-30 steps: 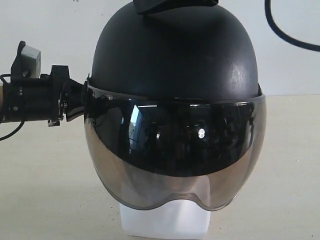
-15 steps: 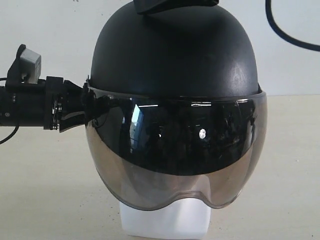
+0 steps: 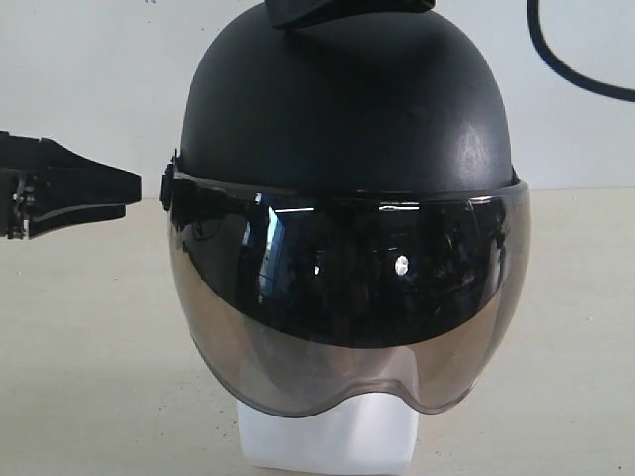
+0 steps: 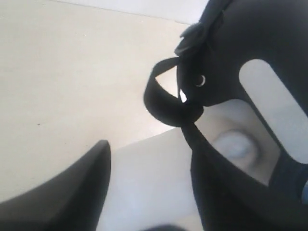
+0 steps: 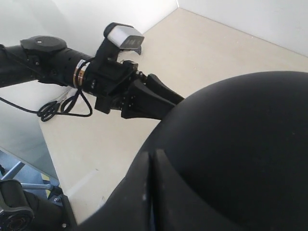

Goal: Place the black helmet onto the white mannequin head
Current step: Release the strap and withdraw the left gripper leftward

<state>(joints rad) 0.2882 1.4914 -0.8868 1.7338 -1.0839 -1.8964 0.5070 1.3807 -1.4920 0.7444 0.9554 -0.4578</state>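
Left pincer [image 3: 131, 195] backed off helmet [image 3: 347, 109] side, jaws apart. Right pincer [image 5: 153, 159], tips together, rests on crown. Best: withdraw both straight, leaving helmet square on head [image 3: 327, 441].

Helmet [image 3: 347, 109] sits on mannequin head [image 3: 327, 446], centre of table [image 3: 79, 377]. Neck base shows below the visor's lower edge. Left gripper [image 3: 132, 194] is left of helmet, level with the visor hinge, near but apart. Right gripper [image 3: 347, 10] rests on top of the helmet crown. Wall behind.
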